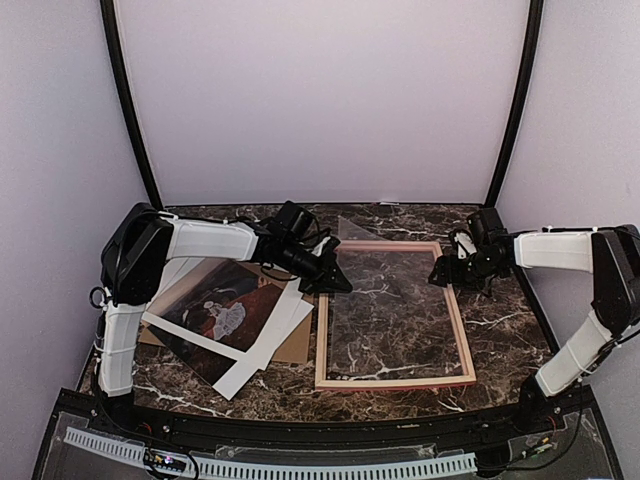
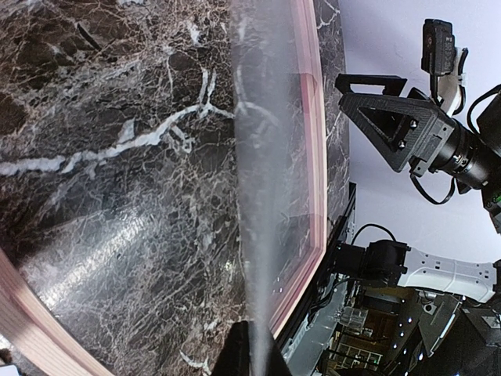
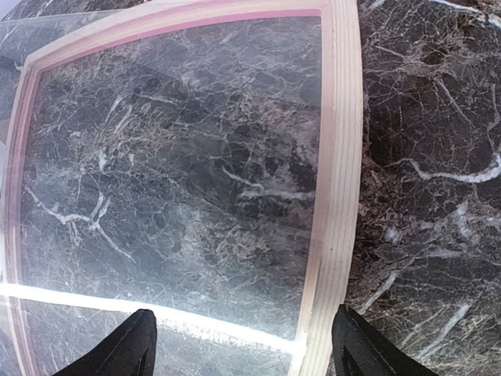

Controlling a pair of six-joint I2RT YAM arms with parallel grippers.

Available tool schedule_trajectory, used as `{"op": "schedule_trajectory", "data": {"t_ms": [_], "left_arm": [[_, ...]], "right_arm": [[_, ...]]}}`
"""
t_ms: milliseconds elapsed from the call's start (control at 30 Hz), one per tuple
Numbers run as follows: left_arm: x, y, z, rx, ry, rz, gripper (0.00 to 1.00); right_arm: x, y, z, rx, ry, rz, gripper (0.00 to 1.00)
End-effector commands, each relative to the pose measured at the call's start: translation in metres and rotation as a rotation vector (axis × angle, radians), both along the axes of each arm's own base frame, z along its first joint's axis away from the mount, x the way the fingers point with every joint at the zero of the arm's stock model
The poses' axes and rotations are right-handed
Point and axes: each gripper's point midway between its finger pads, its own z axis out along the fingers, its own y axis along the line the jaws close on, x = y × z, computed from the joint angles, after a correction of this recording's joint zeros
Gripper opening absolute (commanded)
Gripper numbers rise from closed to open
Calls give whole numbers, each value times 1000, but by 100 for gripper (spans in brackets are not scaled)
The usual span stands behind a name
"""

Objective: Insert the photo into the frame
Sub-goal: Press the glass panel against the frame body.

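The pink frame (image 1: 395, 382) lies flat on the marble table, right of centre. My left gripper (image 1: 335, 278) is shut on the edge of a clear sheet (image 1: 352, 232) and holds it tilted over the frame's left part. In the left wrist view the clear sheet (image 2: 266, 196) runs edge-on out of the shut gripper (image 2: 258, 356), with the frame's rail (image 2: 313, 117) beyond. The photo (image 1: 225, 308) lies picture side up at the left. My right gripper (image 1: 447, 270) hovers open over the frame's right rail (image 3: 333, 196); its fingertips (image 3: 129, 345) straddle that rail, gripper (image 3: 243, 348) empty.
A white mat (image 1: 262, 350) and a brown cardboard board (image 1: 298, 345) lie under and beside the photo. Black poles (image 1: 128, 100) and pale walls enclose the table. The table's near edge carries a black rail (image 1: 300, 440).
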Motion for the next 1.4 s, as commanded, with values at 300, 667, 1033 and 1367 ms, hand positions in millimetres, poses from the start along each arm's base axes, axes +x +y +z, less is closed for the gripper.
{"op": "schedule_trajectory", "data": {"t_ms": [300,667,1033,1367], "left_arm": [[-6,-4,39,-58,-55,-21,4],[-5,-4,40,-59,-64,-21,4],[-3,-4,38,-54,-72,-19,3],[-1,-4,38,-42,-87,-21,3]], "right_arm": [[8,2,13,7,-44,-3,78],[8,2,12,5,-42,-3,78],[10,3,13,6,-43,3,78],[8,4,13,8,-43,9,78]]}}
